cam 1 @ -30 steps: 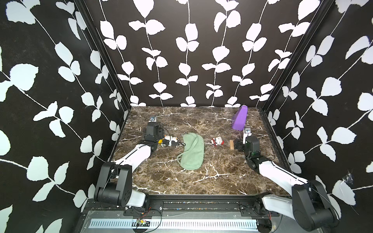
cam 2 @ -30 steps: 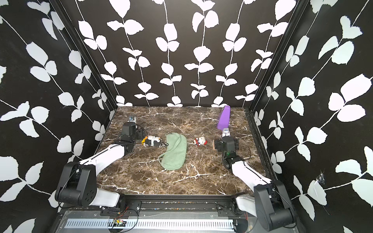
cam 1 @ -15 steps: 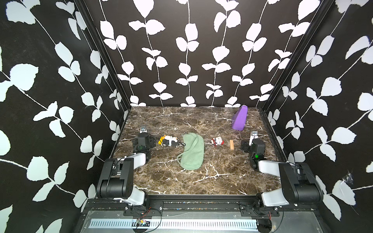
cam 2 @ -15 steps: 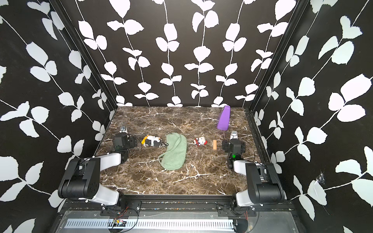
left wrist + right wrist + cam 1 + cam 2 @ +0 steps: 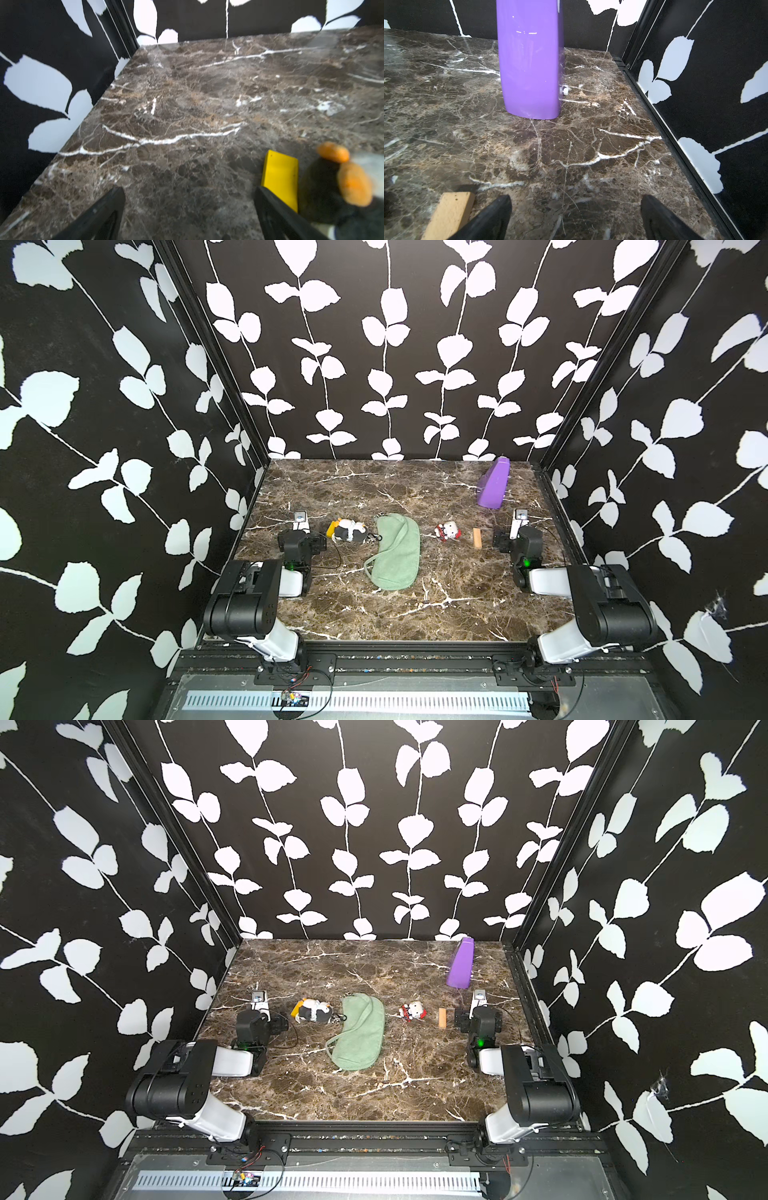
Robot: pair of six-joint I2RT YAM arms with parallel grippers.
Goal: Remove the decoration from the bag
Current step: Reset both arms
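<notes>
The sage-green bag point(image 5: 395, 553) point(image 5: 359, 1033) lies flat mid-table, its strap loop toward the front. Right at its far left end lies the decoration point(image 5: 349, 531) point(image 5: 314, 1011) point(image 5: 332, 187), a black-and-white plush with orange feet. Its metal clasp point(image 5: 374, 537) lies at the bag's edge; I cannot tell whether it is hooked on. My left gripper point(image 5: 302, 536) point(image 5: 261, 1016) point(image 5: 190, 189) rests low to the left of the plush, open and empty. Near the right wall my right gripper point(image 5: 517, 533) point(image 5: 478, 1015) point(image 5: 575, 196) is open over bare marble.
A yellow block point(image 5: 332, 529) point(image 5: 280, 176) lies between the left gripper and the plush. A small red-and-white figure point(image 5: 448, 531) and a wooden block point(image 5: 478, 538) point(image 5: 450, 214) lie right of the bag. A purple wedge point(image 5: 493, 485) point(image 5: 529, 62) stands back right.
Both arms have folded back toward the front. The left gripper has drawn away from the plush and opened a little wider. Plush and bag lie where they were.
</notes>
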